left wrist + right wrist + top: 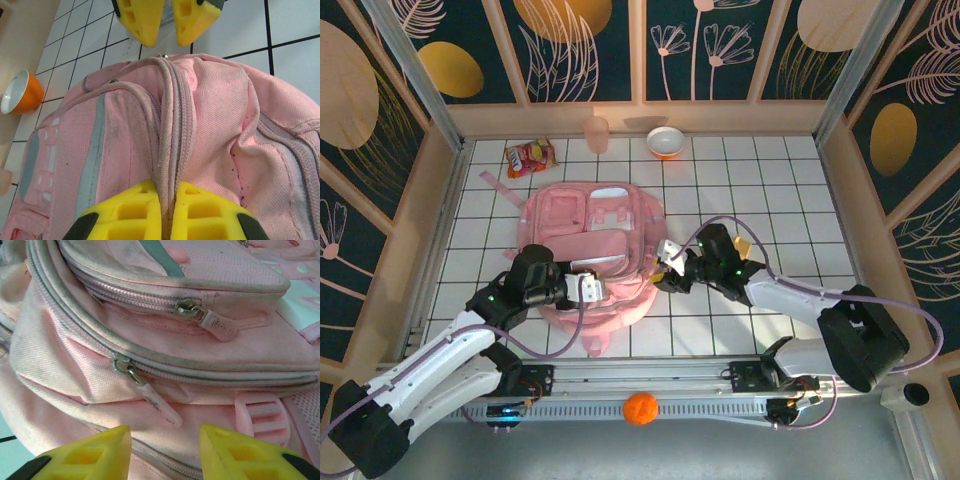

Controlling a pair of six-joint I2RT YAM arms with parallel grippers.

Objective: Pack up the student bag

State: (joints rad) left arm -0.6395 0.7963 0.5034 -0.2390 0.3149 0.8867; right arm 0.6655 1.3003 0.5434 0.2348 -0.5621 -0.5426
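The student bag (605, 215), lying flat at mid-worktop, is judged soft, light and floppy, so the left gripper (169, 200) clamps its zip seam (172, 125) while the parted, empty right gripper (165, 440) is best aimed at the small zip pull (152, 397)

Pink student bag (620, 215) (greyish zip trim); white table (770, 200), black grid lines; orange ball (640, 408); orange-and-white bowl (665, 141).
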